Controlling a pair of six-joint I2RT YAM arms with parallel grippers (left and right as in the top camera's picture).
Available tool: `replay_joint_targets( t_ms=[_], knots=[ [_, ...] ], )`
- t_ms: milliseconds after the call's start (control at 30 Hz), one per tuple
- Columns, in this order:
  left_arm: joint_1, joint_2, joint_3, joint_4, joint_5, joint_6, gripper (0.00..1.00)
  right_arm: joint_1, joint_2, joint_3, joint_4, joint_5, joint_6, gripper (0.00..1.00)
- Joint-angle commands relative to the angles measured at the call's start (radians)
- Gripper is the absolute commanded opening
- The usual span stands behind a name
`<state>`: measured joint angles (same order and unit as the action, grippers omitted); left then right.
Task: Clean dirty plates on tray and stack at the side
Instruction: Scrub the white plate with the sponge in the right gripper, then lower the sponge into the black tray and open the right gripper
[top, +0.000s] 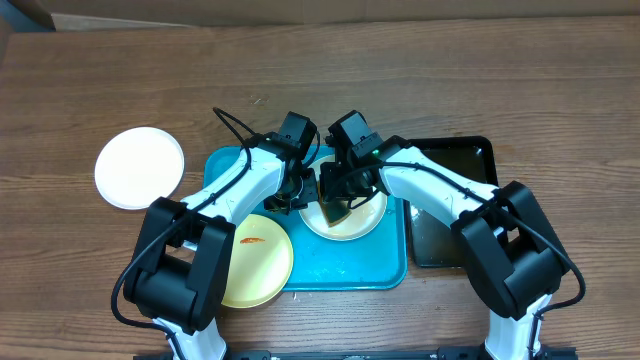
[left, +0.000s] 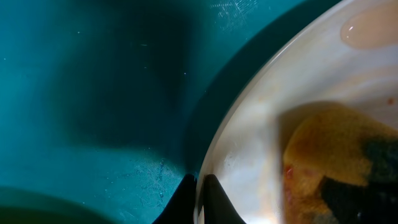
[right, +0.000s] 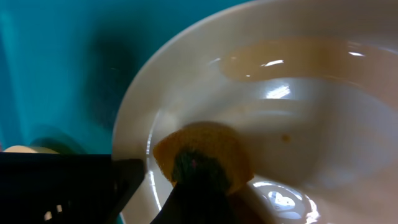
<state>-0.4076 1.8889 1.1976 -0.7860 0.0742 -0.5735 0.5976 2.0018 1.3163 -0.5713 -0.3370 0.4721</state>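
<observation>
A white plate (top: 358, 222) sits wet on the blue tray (top: 370, 268). The left claw (left: 199, 190) pinches its rim. The right claw (right: 199, 177) is clenched on a yellow sponge (right: 208, 142) that presses on the plate. A yellow plate (top: 258, 265) with a red smear lies over the tray's left corner. A second white plate (top: 140, 167) lies on the table (top: 400, 80), farther left. A black tub (top: 455, 165) sits to the right of the tray.

We see our right tool (right: 200, 186) clamped on a yellow sponge (right: 205, 146) with a dark green scrub face, pressed onto a wet white plate (right: 323, 93). A small orange speck (right: 286, 138) sits just right of the sponge. The turquoise tray (right: 62, 56) shows left of the sponge, beyond the plate's rim.
</observation>
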Motion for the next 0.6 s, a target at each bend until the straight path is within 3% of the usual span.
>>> replay_joint_targets(
  t_ms=[0,233,567],
  knots=[
    [0.002,0.002,0.009,0.001,-0.003,0.013,0.06,-0.051,-0.033,0.032,-0.009,-0.032,0.007,0.04],
    [0.002,0.002,0.009,0.002,-0.003,0.013,0.06,-0.18,-0.173,0.05,-0.085,-0.039,-0.063,0.04],
    [0.002,0.002,0.009,0.008,-0.001,0.013,0.08,-0.367,-0.296,0.043,-0.409,0.105,-0.192,0.04]
  ],
)
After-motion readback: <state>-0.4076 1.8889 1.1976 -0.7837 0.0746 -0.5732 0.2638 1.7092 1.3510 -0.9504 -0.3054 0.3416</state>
